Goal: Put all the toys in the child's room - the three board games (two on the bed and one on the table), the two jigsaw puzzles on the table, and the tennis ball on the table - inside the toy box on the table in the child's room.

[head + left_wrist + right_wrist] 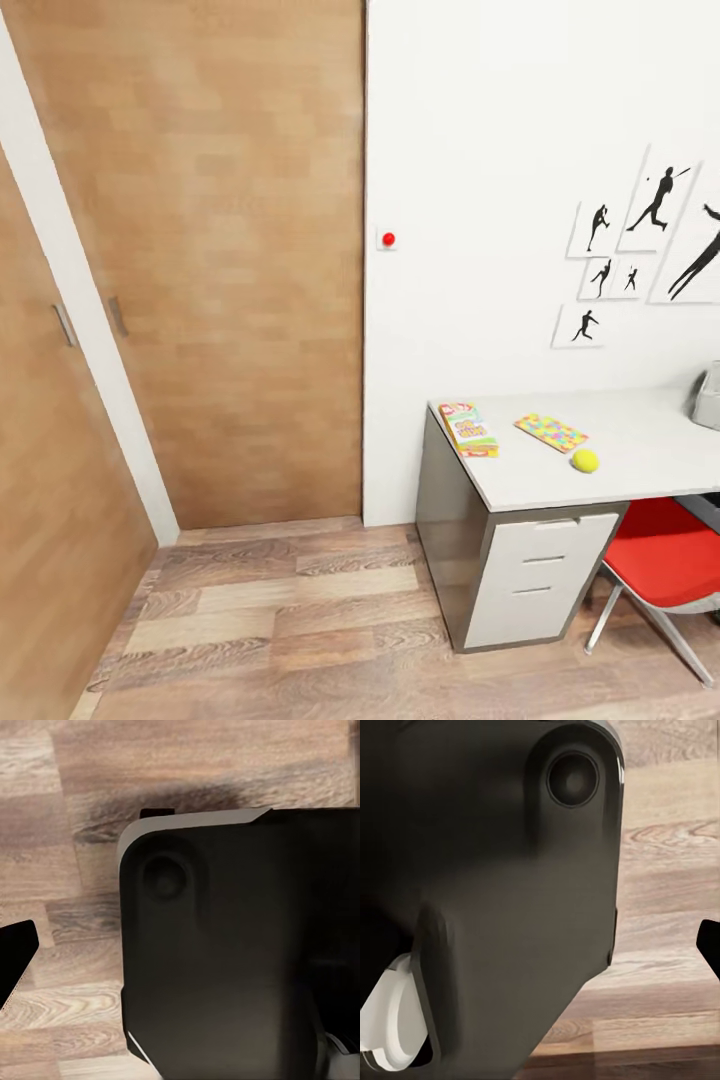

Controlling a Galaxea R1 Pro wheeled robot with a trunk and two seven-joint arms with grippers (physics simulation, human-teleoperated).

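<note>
- Now, head view: the table (640, 440) stands by the white wall, its near-left corner toward me. A game (470, 428) lies at the left edge, a puzzle (551, 432) just beside it toward the middle, and the ball (585, 460) near the front edge. The grey box (708, 397) sits at the picture's right edge, well apart from them.
- Handling, as I judge it: the game is light and stiff, best pinched at an overhanging edge; the puzzle is thin and flat, hard to get under, so I would slide it to the edge; the ball is light, slightly soft, and will roll, so I would close across its middle.
- Room: open floor (300, 620) lies before the table's left end; a red chair (665, 560) crowds the front right, and wardrobe doors (200, 260) close the left.
- Left wrist view: dark robot body over planks; I cannot tell my left claw's state.
- Right wrist view: likewise dark body over planks; the right claw's state I cannot tell.
</note>
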